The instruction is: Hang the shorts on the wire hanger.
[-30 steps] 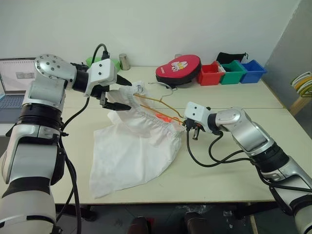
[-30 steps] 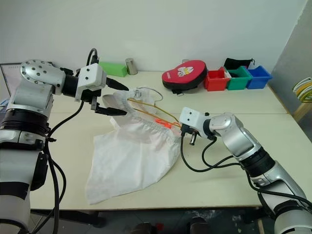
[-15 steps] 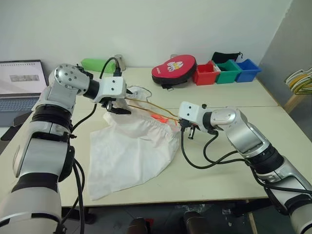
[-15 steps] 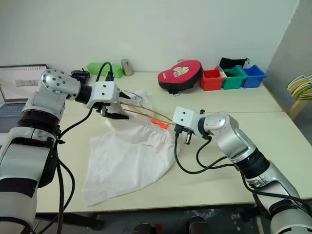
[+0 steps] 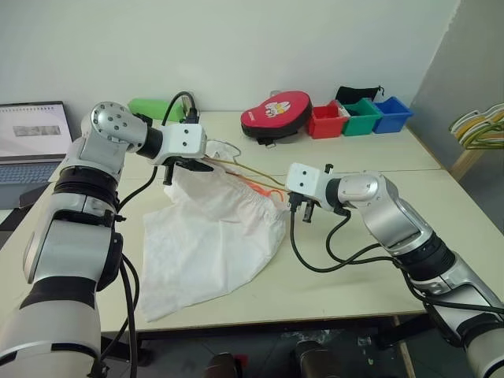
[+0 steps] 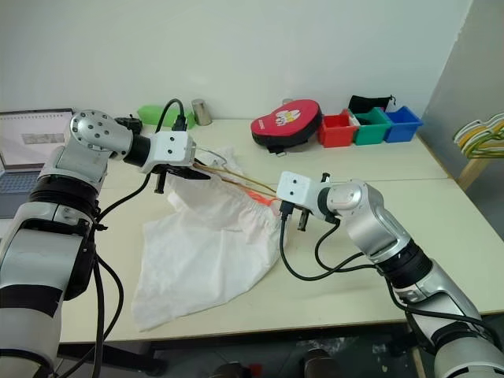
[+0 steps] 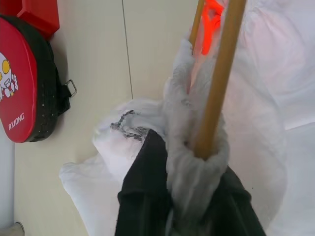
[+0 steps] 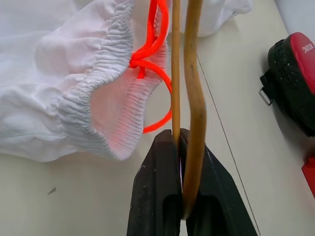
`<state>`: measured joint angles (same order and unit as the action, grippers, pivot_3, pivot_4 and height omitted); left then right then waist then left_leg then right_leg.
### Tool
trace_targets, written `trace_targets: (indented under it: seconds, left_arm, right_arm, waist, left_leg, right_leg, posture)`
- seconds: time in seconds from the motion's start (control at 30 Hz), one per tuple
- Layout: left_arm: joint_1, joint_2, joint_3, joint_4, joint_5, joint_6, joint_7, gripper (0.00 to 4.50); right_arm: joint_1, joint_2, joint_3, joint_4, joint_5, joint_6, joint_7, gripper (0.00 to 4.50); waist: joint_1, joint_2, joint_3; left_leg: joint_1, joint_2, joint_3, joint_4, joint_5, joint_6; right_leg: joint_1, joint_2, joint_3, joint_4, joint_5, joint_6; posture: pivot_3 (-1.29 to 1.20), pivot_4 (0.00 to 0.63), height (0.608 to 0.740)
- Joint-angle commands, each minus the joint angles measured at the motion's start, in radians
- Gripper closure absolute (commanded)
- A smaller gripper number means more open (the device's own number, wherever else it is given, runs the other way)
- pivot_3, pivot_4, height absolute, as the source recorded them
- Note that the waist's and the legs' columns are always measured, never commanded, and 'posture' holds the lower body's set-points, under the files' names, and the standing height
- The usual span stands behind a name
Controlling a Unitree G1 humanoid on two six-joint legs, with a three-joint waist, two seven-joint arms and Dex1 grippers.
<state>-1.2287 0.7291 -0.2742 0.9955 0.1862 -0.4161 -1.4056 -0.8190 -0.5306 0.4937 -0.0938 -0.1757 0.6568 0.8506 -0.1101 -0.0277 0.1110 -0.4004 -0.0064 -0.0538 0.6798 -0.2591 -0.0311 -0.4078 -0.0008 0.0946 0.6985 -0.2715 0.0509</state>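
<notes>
Clamping: left gripper [image 7: 189, 196], earlier open, pinches shorts [image 5: 213, 236]; right gripper [image 8: 181, 162] grips wire hanger [image 8: 193, 88].

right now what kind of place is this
Probably a lab or office workroom: a pale work table holds an open laptop, red, green and blue sorting bins, and white shorts being handled.

Pale surface [image 5: 354, 260], seam lines across it. Red round case [image 5: 276, 114] with black rim and cartoon print near far edge. Just beside it, red bin [image 5: 324, 122], green bin [image 5: 355, 117], blue bin [image 5: 390, 113] in a row, touching; black cloth [image 5: 356, 94] over the back of green bin. Green box [image 5: 153, 108] and metal can [image 6: 201, 112] at far left edge. Open laptop [image 5: 30, 134] at far left. Hangers [image 5: 480, 126], yellow, green and white, on rack at right edge, off the surface.
</notes>
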Motion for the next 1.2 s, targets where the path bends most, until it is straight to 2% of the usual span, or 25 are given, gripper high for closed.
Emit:
trace_targets:
  seconds: [0.03,0.27,0.33,0.53,0.6,0.93,0.97,1.2]
  left_arm:
    - [-0.027,0.006,0.018,-0.004,-0.002,0.002,0.015,4.48]
    - [-0.026,-0.011,0.063,-0.02,-0.055,0.086,0.0,4.49]
    - [-0.03,-0.013,0.088,-0.029,-0.103,0.149,-0.061,3.79]
    - [-0.05,-0.011,0.134,-0.045,-0.175,0.322,-0.162,2.67]
    - [-0.08,0.006,0.138,-0.018,-0.174,0.365,-0.187,2.13]
    - [-0.138,0.057,0.08,0.036,-0.1,0.26,-0.209,0.18]
    - [-0.138,0.064,0.066,0.037,-0.086,0.232,-0.209,0.04]
    - [-0.148,0.064,0.045,0.077,-0.041,0.135,-0.194,0.04]
  right_arm:
    - [-0.045,0.007,-0.023,-0.041,-0.002,-0.035,0.016,4.5]
    - [-0.05,-0.007,-0.025,-0.033,-0.001,-0.041,0.045,4.5]
    - [-0.054,-0.01,-0.029,-0.025,0.011,-0.033,0.064,4.5]
    - [-0.074,-0.01,-0.05,0.012,0.059,0.008,0.13,4.5]
    - [-0.092,-0.021,-0.051,0.068,0.067,-0.015,0.157,4.5]
    - [-0.118,-0.003,-0.055,0.176,0.078,-0.061,0.168,4.5]
    - [-0.118,-0.001,-0.056,0.179,0.077,-0.063,0.166,4.5]
    - [-0.119,0.006,-0.058,0.192,0.069,-0.075,0.161,4.5]
  waist:
    - [-0.002,0.0,0.0]
    - [-0.004,0.0,0.0]
    - [-0.005,0.0,0.0]
    - [-0.01,0.0,0.0]
    - [-0.013,0.0,0.0]
    - [-0.032,0.0,-0.001]
    - [-0.033,0.0,-0.001]
    - [-0.034,0.0,-0.001]
  left_leg:
    - [0.0,0.0,0.0,0.0,0.0,0.0]
    - [0.0,0.0,-0.003,0.0,0.0,0.0]
    - [0.0,0.0,-0.003,0.0,0.0,0.0]
    - [0.0,0.0,-0.003,0.0,0.0,0.0]
    - [0.0,0.0,-0.004,0.0,0.0,0.0]
    - [0.001,0.001,-0.006,0.0,0.0,0.0]
    - [0.001,0.001,-0.006,0.0,0.0,0.0]
    - [0.001,0.001,-0.007,0.0,0.0,0.0]
  right_leg:
    - [0.0,0.0,0.0,0.0,0.0,0.0]
    - [0.0,-0.001,0.0,0.0,0.0,0.0]
    - [0.0,-0.001,0.0,0.0,0.0,0.0]
    - [0.0,-0.001,-0.001,0.001,0.0,0.0]
    - [0.0,-0.001,-0.001,0.001,0.0,0.0]
    - [0.0,-0.001,-0.001,0.002,0.0,0.0]
    - [0.0,-0.001,-0.001,0.002,0.0,0.0]
    - [0.0,-0.002,-0.001,0.003,0.0,0.0]
  posture:
    - [-0.04,0.0,0.74]
    - [-0.04,0.0,0.74]
    - [-0.04,0.0,0.74]
    - [-0.05,0.0,0.74]
    - [-0.06,0.0,0.74]
    - [-0.05,0.0,0.74]
    - [-0.05,0.0,0.74]
    - [-0.06,0.0,0.74]
